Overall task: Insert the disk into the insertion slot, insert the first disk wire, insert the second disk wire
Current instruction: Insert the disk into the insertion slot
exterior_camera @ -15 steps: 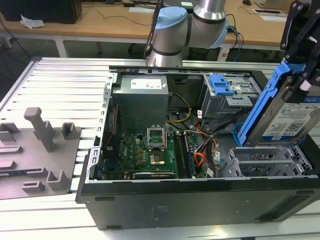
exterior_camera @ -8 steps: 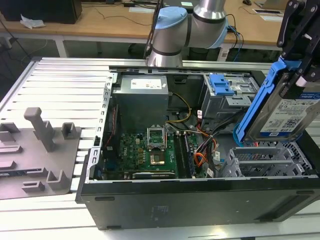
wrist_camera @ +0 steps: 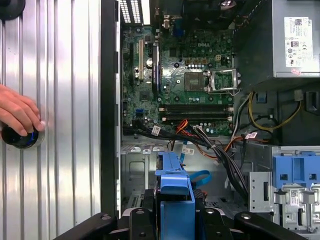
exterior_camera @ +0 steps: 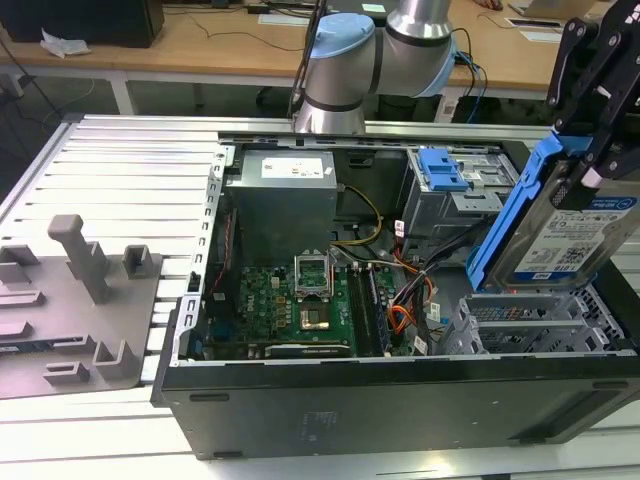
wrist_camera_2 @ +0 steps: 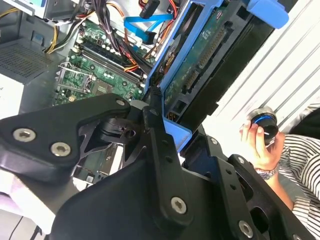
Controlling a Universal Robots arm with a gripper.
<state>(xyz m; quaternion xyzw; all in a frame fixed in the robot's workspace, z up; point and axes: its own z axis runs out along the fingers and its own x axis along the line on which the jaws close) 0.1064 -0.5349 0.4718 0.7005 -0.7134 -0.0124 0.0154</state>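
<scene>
My gripper (exterior_camera: pixel 582 172) is shut on the disk (exterior_camera: pixel 565 235), a silver drive with a white label in a bright blue carrier. It hangs tilted above the case's corner at the exterior view's right. Just under it is the insertion slot (exterior_camera: pixel 520 322), a grey perforated drive cage. In both wrist views the blue carrier (wrist_camera: pixel 175 197) (wrist_camera_2: pixel 172 132) sits between my black fingers (wrist_camera_2: pixel 155 125). The second disk wire (wrist_camera: pixel 200 177) (wrist_camera_2: pixel 145 22), a thin light-blue cable, loops inside the case beside the cage. I cannot tell which cable is the first disk wire.
The open black tower case (exterior_camera: pixel 400 400) lies on a slatted metal table (exterior_camera: pixel 130 170). A taller grey box with a blue latch (exterior_camera: pixel 445 170) stands behind the cage. Orange and black wires (wrist_camera: pixel 200 140) cross the motherboard edge. A person's hand (wrist_camera: pixel 17 112) rests on a round knob beside the case.
</scene>
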